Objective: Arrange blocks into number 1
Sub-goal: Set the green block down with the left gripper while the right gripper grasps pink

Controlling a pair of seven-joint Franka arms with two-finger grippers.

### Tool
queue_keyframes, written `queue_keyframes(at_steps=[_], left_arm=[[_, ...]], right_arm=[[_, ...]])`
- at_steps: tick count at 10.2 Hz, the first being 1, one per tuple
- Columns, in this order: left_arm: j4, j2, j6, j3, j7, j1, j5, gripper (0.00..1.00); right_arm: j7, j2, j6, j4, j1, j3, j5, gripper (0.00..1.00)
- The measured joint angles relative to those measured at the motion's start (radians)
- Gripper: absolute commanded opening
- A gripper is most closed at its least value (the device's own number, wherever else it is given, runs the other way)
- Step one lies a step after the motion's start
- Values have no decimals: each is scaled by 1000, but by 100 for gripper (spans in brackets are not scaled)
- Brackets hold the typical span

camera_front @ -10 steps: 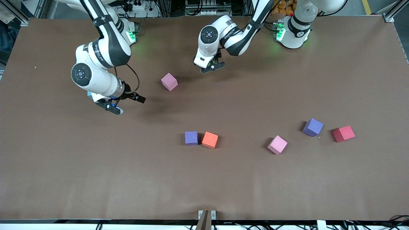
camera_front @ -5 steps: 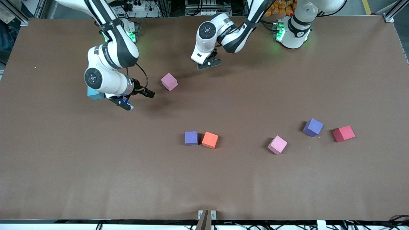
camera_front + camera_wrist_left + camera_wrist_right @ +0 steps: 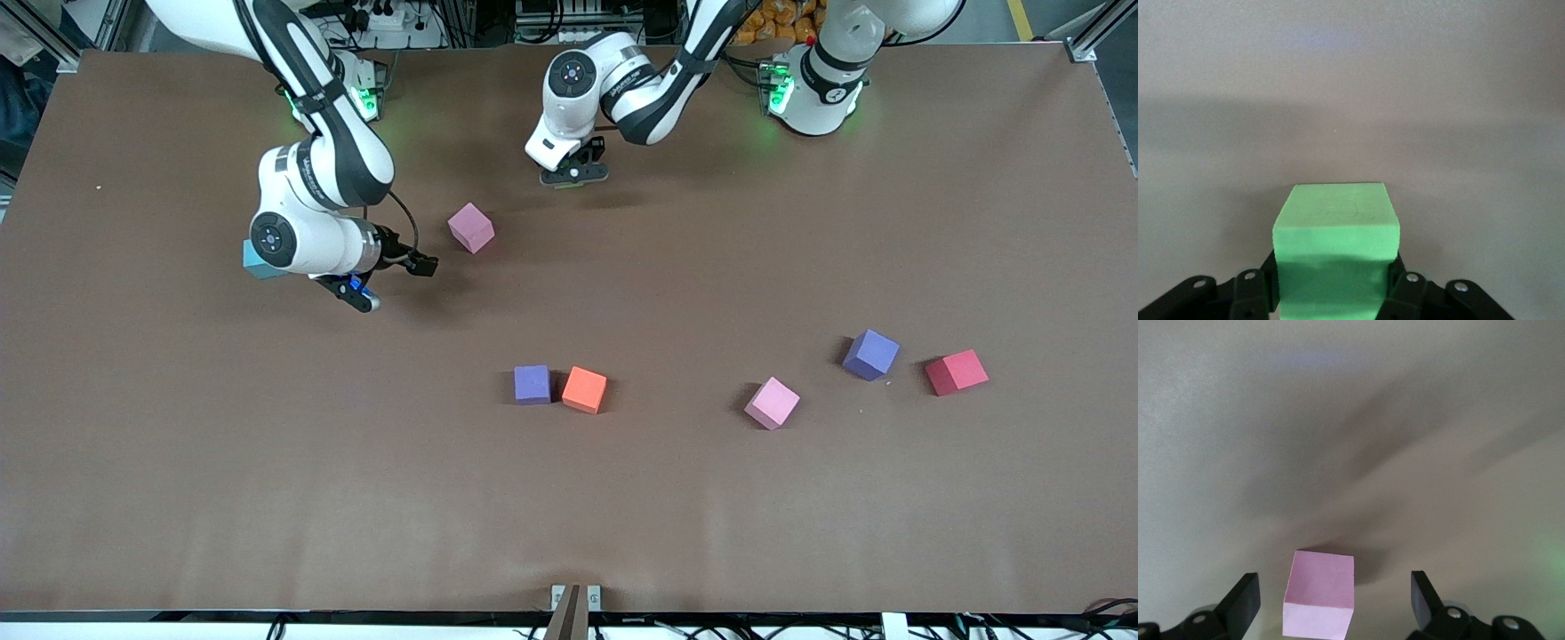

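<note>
My left gripper (image 3: 573, 173) hangs over the table near the robots' bases, shut on the green block (image 3: 1336, 250), which fills the space between its fingers (image 3: 1405, 293). My right gripper (image 3: 391, 283) is open over the table beside a pink block (image 3: 470, 228), toward the right arm's end. In the right wrist view that pink block (image 3: 1319, 593) lies on the table between the lines of the two spread fingers (image 3: 1241, 603), untouched. A purple block (image 3: 532, 384), a second pink block (image 3: 772, 403) and another purple block (image 3: 870, 354) lie nearer the front camera.
An orange cube (image 3: 584, 389) nearly touches the purple block beside it. A red cube (image 3: 956, 372) lies next to the other purple block, toward the left arm's end. A light blue cube (image 3: 256, 264) is partly hidden under the right arm.
My right gripper has moved toward the pink block and the robots' bases, uncovering the light blue cube. My left gripper has closed on the green block.
</note>
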Motion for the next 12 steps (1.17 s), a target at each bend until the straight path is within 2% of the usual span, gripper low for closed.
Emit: queue_keyframes(at_steps=[2, 6, 7, 8, 12], left_arm=[[-11, -7, 0, 1, 71, 10, 2, 0], [-20, -9, 0, 21, 123, 37, 67, 0], [-20, -9, 0, 23, 123, 38, 70, 17], [-20, -9, 0, 25, 123, 38, 70, 99], [-18, -7, 7, 49, 109, 40, 70, 100]], right_arm=[[0, 17, -1, 0, 22, 1, 79, 100], [0, 88, 0, -1, 72, 1, 105, 100], [0, 99, 0, -1, 75, 2, 106, 100], [0, 108, 0, -1, 75, 2, 107, 100], [-3, 112, 1, 2, 75, 4, 128, 100]])
